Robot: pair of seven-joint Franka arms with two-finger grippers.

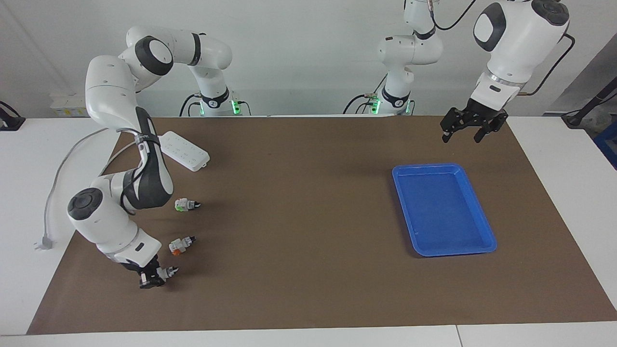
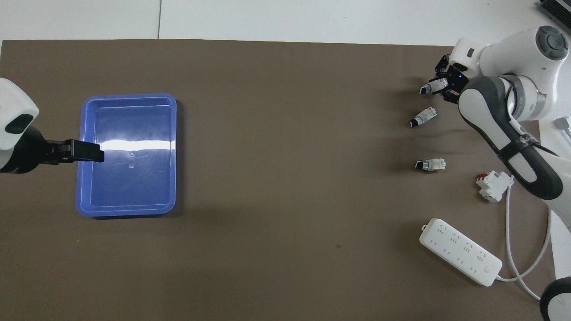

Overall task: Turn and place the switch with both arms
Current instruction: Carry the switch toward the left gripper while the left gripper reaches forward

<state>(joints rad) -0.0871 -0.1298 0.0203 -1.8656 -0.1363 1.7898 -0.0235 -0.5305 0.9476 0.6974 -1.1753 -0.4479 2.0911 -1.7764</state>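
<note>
My right gripper (image 1: 153,278) is down at the mat toward the right arm's end of the table, shut on a small white switch (image 1: 167,273) with a black knob tip that sticks out of the fingers. It also shows in the overhead view, gripper (image 2: 447,81) and switch (image 2: 432,86); the switch's base is hidden by the fingers. A second switch (image 1: 181,245) with an orange-red base lies on the mat beside it, nearer to the robots (image 2: 423,117). My left gripper (image 1: 470,127) is open and empty, raised over the blue tray's edge (image 2: 91,155).
A green-based switch (image 1: 185,205) (image 2: 430,164) lies nearer to the robots than the other two. A white block with red parts (image 2: 493,185) and a white power strip (image 1: 185,151) (image 2: 459,251) with its cable lie nearer still. The blue tray (image 1: 426,167) (image 2: 127,96) sits toward the left arm's end.
</note>
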